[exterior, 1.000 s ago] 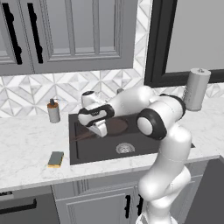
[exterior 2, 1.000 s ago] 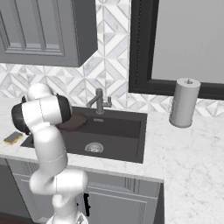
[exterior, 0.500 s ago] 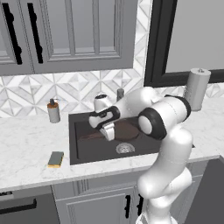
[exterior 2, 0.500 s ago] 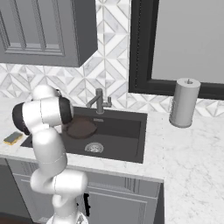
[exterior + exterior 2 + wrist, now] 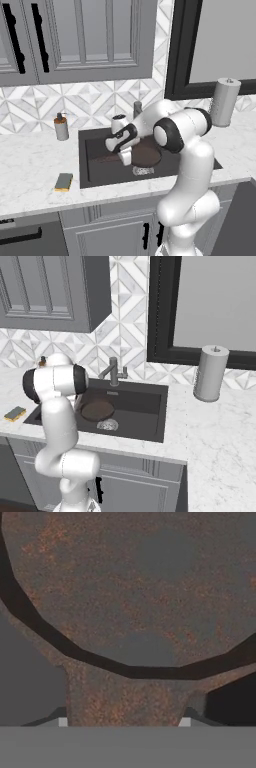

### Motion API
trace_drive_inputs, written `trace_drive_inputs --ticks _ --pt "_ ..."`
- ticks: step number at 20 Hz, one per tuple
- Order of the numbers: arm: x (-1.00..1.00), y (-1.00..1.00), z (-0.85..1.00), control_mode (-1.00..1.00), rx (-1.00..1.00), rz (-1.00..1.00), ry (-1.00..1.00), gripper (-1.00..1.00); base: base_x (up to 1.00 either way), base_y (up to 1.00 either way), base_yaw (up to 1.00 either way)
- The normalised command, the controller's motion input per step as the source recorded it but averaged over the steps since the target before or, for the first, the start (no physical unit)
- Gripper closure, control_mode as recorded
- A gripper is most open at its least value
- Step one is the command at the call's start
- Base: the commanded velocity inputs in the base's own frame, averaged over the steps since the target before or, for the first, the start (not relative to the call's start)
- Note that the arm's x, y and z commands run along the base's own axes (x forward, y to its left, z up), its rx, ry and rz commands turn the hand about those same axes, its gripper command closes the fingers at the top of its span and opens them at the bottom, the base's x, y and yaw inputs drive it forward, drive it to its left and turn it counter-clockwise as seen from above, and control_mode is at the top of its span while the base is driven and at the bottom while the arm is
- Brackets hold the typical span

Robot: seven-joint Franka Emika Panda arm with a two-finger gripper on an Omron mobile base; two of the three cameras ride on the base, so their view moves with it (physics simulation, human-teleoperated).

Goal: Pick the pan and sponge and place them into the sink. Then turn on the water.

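The dark brown pan [image 5: 146,155] lies low inside the sink [image 5: 97,170], beside the round drain. My gripper [image 5: 125,157] is shut on the base of its handle. In the hand view the rusty brown pan [image 5: 145,587] is very close, and its handle runs down between my gripper [image 5: 123,722] fingertips [image 5: 62,722]. From the right the pan [image 5: 97,410] sits in the sink [image 5: 145,406] behind my arm. The yellow and green sponge [image 5: 63,181] rests on the counter left of the sink, also seen as the sponge [image 5: 15,414] at the far left.
A faucet [image 5: 114,372] stands at the back rim of the sink. A soap bottle [image 5: 61,127] is on the counter at back left. A paper towel roll [image 5: 224,102] stands at the right. Wall cabinets hang above.
My gripper has carried the pan from the sink's back left toward the right and down, close to the drain. The sponge has not moved.
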Motion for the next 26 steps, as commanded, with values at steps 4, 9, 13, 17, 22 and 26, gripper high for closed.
trace_drive_inputs --ticks 4,9,13,17,22,26 --pt "0.20 -0.09 -0.46 -1.00 0.00 -0.06 0.00 1.00 0.00 0.00 0.00" --pt "0.23 -0.09 -0.47 -1.00 0.00 -0.05 0.00 1.00 0.00 0.00 0.00" --pt "0.23 -0.03 -0.48 -1.00 0.00 -0.04 0.00 1.00 0.00 0.00 0.00" --pt "0.21 0.00 -0.48 -1.00 0.00 -0.03 0.00 1.00 0.00 0.00 0.00" --pt "0.21 0.00 -0.44 -1.00 0.00 -0.04 0.00 1.00 0.00 0.00 0.00" --pt "0.25 0.00 -0.27 -1.00 0.00 -0.04 0.00 1.00 0.00 0.00 0.00"
